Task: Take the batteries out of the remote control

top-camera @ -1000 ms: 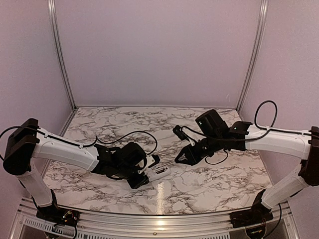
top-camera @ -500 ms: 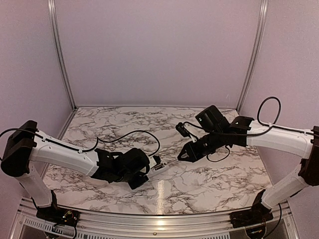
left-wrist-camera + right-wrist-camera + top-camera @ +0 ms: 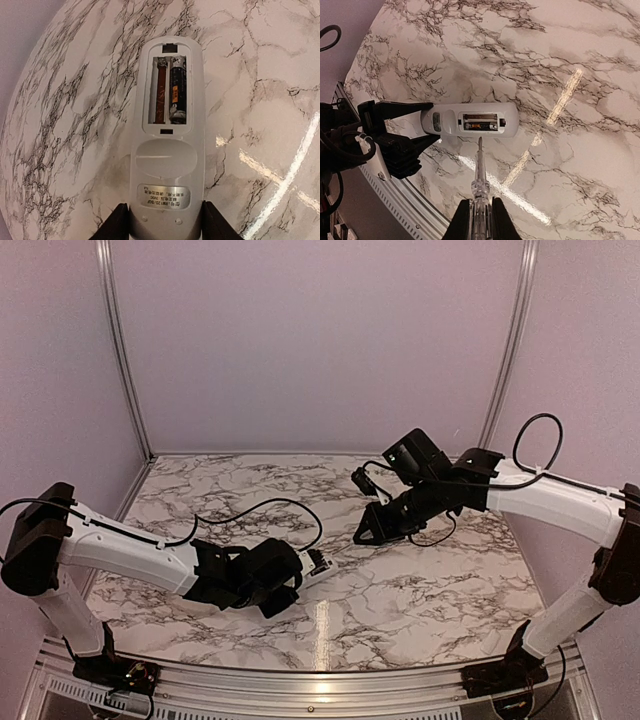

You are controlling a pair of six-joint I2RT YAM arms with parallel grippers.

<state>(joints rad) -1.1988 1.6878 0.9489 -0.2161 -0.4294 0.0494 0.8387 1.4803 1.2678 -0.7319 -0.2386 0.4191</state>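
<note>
Your left gripper [image 3: 166, 222] pinches the remote control [image 3: 167, 165] by its near end, left of centre over the marble table [image 3: 260, 75] — back up, compartment open, one battery [image 3: 177, 90] in the right slot. Your right gripper [image 3: 479, 216] is clamped on a thin grey stick [image 3: 479, 165] — tip pointing at the remote

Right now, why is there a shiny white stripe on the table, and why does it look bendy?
Top external view: that stripe is light glare on the glossy table. Left wrist view: glare again at right, remote control sharp, table edge bowed by the lens. Right wrist view: two glare stripes, same bowing.
</note>
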